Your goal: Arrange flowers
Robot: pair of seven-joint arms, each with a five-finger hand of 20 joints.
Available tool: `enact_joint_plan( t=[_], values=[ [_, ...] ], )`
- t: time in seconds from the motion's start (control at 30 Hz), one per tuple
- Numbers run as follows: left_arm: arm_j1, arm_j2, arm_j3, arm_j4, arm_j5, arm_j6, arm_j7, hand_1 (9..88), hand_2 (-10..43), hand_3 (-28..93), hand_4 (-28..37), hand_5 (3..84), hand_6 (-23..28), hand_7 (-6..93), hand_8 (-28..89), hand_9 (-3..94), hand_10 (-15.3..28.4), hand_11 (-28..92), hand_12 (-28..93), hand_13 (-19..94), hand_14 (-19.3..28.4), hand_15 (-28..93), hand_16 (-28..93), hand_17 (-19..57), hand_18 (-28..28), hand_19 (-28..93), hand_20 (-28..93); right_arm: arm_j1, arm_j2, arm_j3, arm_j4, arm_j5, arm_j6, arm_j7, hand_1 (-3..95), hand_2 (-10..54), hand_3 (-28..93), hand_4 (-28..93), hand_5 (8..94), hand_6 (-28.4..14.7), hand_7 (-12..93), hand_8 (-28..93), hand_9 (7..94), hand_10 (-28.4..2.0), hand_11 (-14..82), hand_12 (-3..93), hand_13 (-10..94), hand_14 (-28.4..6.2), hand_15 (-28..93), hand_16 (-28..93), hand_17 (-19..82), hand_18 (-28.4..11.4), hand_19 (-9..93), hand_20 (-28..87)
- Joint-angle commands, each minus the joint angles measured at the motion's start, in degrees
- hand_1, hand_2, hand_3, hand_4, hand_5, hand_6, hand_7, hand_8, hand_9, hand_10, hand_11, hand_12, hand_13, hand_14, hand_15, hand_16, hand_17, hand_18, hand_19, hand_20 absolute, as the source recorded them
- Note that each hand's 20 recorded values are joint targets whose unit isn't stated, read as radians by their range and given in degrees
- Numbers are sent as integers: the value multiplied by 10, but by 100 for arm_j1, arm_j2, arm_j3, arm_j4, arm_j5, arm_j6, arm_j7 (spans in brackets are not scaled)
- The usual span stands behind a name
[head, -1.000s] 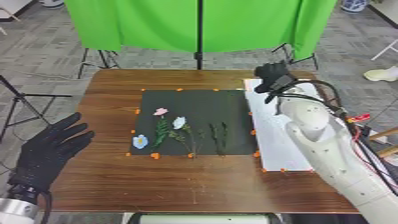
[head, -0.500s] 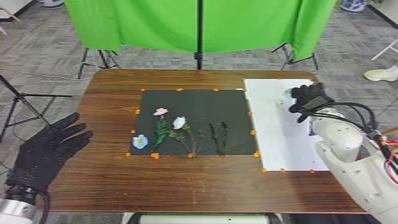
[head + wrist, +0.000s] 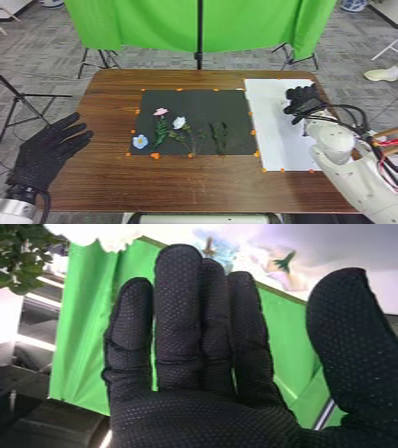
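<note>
A pink flower [image 3: 161, 111], a white flower [image 3: 179, 122] and a blue flower [image 3: 139, 142] lie on a dark mat [image 3: 195, 100], seemingly feather-light and easily crushed, their slim, bendable stems [image 3: 161, 134] best pinched midway. The robot's right hand [image 3: 304, 99], above a white sheet [image 3: 280, 150], and left hand [image 3: 44, 150], beyond the mat's left side, are empty, fingers extended; I can make out no lettering from here.

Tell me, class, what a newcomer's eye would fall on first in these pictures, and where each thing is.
Probably the bright green curtain, hanging beyond the table. Next, the pink flower, white flower and blue flower, set against the dark mat. Then perhaps the black-gloved right hand, fingers open, over the white sheet at the table's right.
</note>
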Motion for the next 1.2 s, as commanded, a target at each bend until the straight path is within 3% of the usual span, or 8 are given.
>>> enact_joint_plan(
  t=[0.03,0.13,0.27,0.43,0.67,0.97,1.2],
  values=[
    [11,-17,23,35,29,-39,-86,256,-22,701,-249,379,29,200,-96,323,132,277,126,273,164,364,-16,-75,224,486,47,307,-260,-308,311,-193,145,154,317,-95,842,-283,514,22,352,-219,607,-57,436,221,644,-22,563,188,244,-156,743,379],
    [5,-24,23,38,33,-55,-92,256,-22,701,-249,379,30,199,-96,322,133,277,127,273,163,363,-16,-75,224,485,47,444,-333,-393,473,-198,200,122,373,-95,773,-283,554,37,363,-230,677,-32,346,307,688,-12,539,217,255,-156,742,384],
    [-4,-11,46,47,26,-18,-59,256,-22,702,-248,379,30,199,-95,323,133,277,125,273,163,365,-16,-75,224,485,47,571,-407,-475,680,-141,390,-3,440,-88,736,-283,626,39,427,-134,820,-10,201,406,789,2,511,253,301,-152,762,386],
    [11,-25,42,42,23,-9,-54,256,-22,702,-249,379,29,200,-95,322,133,277,126,274,163,364,-16,-75,224,485,48,556,-437,-490,683,-218,507,-84,465,-71,757,-283,744,48,404,-102,892,-18,269,349,871,5,485,285,348,-156,798,380],
    [72,-44,8,11,24,22,-20,257,-22,701,-249,379,30,200,-96,323,133,277,125,273,163,365,-17,-75,224,484,48,508,-438,-509,204,-94,631,-211,460,-93,812,-283,780,36,378,-91,915,-14,262,363,890,5,486,298,356,-159,806,378],
    [57,-57,52,6,29,-10,-43,258,-21,700,-249,379,30,200,-96,323,134,276,125,273,164,364,-16,-75,224,485,48,348,-802,-710,-856,133,580,-1016,459,-95,812,-283,784,36,375,-85,915,-19,265,368,886,2,496,305,352,-158,807,379],
    [36,-45,93,19,28,8,-66,258,-20,698,-247,379,31,199,-95,323,134,275,125,274,166,365,-16,-76,226,487,48,739,-1109,-1307,-696,71,335,-1428,458,-95,808,-283,780,37,376,-88,909,-19,269,370,878,2,501,306,346,-157,806,379]
  ],
)
